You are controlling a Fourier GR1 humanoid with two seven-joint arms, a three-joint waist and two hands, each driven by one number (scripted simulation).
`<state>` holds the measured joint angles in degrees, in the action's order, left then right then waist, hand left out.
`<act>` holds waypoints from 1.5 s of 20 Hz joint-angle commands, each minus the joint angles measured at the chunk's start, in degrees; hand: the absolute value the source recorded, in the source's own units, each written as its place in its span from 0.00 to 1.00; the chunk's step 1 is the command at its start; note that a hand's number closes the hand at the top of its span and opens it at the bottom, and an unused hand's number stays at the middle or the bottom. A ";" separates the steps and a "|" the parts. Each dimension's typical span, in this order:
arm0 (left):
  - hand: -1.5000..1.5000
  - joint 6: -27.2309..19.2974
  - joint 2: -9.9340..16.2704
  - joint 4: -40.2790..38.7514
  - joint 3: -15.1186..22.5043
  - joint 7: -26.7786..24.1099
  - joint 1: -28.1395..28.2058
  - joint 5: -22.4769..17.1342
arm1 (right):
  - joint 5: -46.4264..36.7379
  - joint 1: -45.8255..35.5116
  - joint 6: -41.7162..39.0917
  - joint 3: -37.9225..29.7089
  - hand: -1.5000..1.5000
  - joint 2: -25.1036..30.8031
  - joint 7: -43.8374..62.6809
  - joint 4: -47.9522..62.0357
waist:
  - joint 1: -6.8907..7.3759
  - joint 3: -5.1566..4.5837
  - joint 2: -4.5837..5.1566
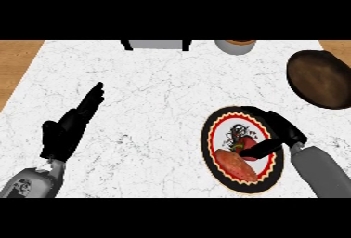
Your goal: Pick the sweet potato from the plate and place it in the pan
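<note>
An orange-red sweet potato (237,163) lies on the lower half of a round plate (217,135) with a red, black and gold rim, at the lower right of the marble counter. My right hand (282,128) hangs over the plate's right side, fingers arched across its upper rim and thumb pointing down toward the sweet potato's upper end, not closed on it. The dark brown pan (320,78) sits at the right edge, above the plate. My left hand (68,128) rests open at the left, fingers straight and pointing up-right.
A grey-white object with black legs (157,44) stands at the counter's far edge. A grey bowl (235,46) sits beside it to the right. Wooden surface (15,65) shows past the counter's left and right sides.
</note>
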<state>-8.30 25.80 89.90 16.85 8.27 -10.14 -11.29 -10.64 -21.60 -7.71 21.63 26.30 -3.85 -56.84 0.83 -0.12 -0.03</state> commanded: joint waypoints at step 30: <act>0.50 6.91 -3.05 -0.89 -6.69 1.12 0.97 2.42 | -7.24 -14.01 -47.97 10.67 0.00 -7.86 49.72 -12.20 | -0.82 0.11 -0.01</act>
<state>-4.01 22.56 90.13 12.24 9.47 -8.73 -7.93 -16.10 -36.37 -51.41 32.60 17.82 43.85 -67.80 -0.09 -0.02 -0.12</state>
